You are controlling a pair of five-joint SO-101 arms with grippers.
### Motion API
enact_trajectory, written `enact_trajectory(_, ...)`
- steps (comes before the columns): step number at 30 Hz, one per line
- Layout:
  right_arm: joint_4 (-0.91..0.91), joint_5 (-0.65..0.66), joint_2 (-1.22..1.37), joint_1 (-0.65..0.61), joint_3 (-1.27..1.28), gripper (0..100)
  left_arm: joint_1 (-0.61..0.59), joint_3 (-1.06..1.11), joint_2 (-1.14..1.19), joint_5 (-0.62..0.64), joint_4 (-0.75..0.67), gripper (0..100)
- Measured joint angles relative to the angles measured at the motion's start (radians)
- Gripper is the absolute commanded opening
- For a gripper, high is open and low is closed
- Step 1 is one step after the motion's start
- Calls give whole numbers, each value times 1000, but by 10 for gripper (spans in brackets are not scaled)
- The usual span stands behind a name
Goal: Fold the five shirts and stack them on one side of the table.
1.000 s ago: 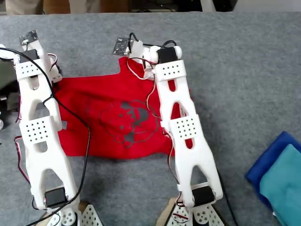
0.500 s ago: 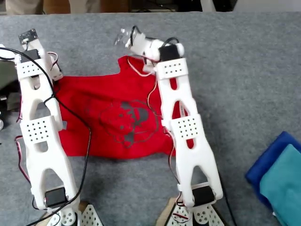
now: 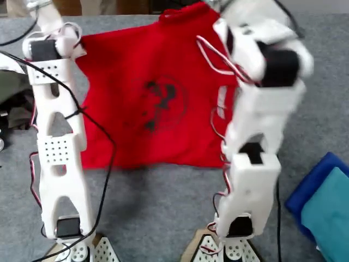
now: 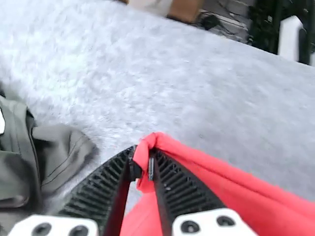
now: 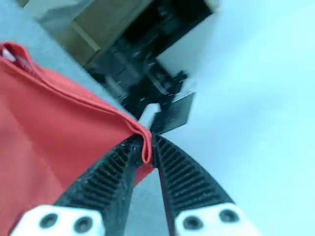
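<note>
A red shirt [image 3: 147, 93] with a dark print hangs spread between my two raised arms, its lower hem near the grey table [image 3: 163, 213]. My left gripper [image 4: 142, 164] is shut on a pinched fold of the red shirt [image 4: 206, 182] at its upper left corner. My right gripper [image 5: 145, 147] is shut on the edge of the red shirt [image 5: 44, 128] at its upper right corner, lifted high off the table. In the high view the left arm [image 3: 54, 109] stands at the shirt's left side and the right arm [image 3: 262, 109] at its right.
A blue and a teal folded shirt [image 3: 322, 207] lie stacked at the table's right front edge. A grey-green garment [image 4: 34, 157] lies crumpled at the left edge [image 3: 11, 101]. Dark furniture stands beyond the far edge.
Both arms have risen with the shirt's top corners held. The red shirt, flat on the table before, now hangs lifted and spread toward the far edge.
</note>
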Motion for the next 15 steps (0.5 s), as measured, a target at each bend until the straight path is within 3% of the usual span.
enact_trajectory(6, 114, -15, -212, 14, -15, 5, 52, -8, -267, -64, 137, 19)
enact_trajectory(15, 138, -84, -534, 106, -17, 5, 0, -6, -686, -74, 150, 19)
